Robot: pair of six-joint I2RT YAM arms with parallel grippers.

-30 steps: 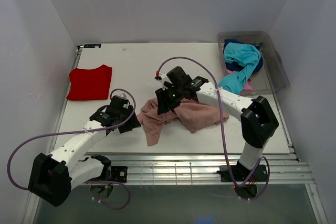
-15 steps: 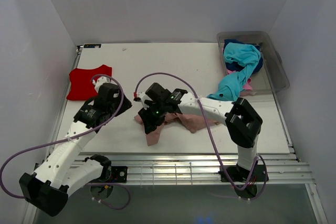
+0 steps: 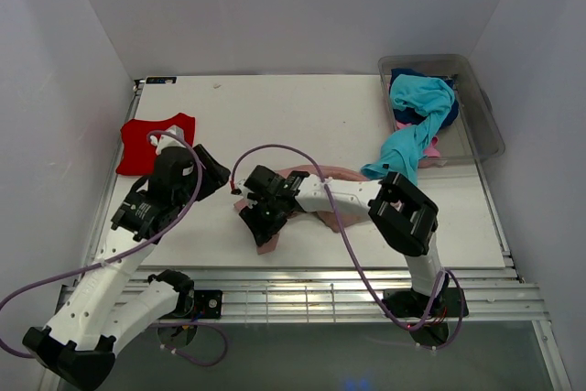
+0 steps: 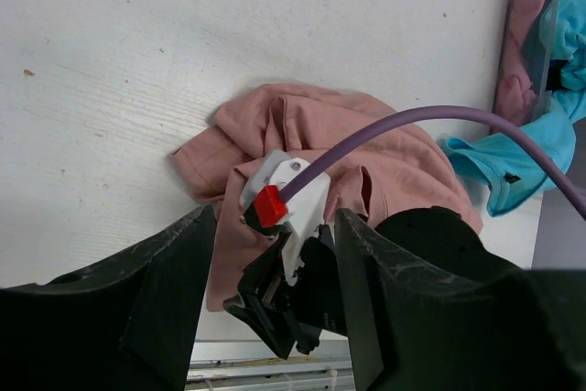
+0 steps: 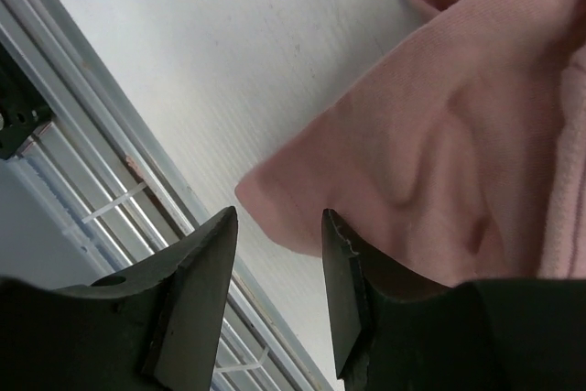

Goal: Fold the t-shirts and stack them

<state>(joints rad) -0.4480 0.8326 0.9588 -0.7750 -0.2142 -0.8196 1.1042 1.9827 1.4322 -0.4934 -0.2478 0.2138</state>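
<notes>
From above, a crumpled dusty-pink cloth t-shirt [image 3: 316,197] lies mid-way across the white counter [image 3: 302,116], near its front edge. The right gripper [image 3: 255,222] sits low over the shirt's left front corner. The left gripper [image 3: 215,176] hangs just to the left, apart from the cloth. A folded red cloth t-shirt [image 3: 146,142] lies flat at the left edge. A turquoise cloth t-shirt [image 3: 414,121] spills over the wall of the clear grey plastic bin [image 3: 485,125] at the far right.

On the left wrist camera, the left gripper [image 4: 273,215] is spread with nothing in it, above the dusty-pink t-shirt [image 4: 311,125] and the right gripper [image 4: 284,304].

On the right wrist camera, the right gripper [image 5: 279,217] has its fingers [image 5: 197,299] apart, the pink corner [image 5: 366,190] just beyond them, not pinched
</notes>
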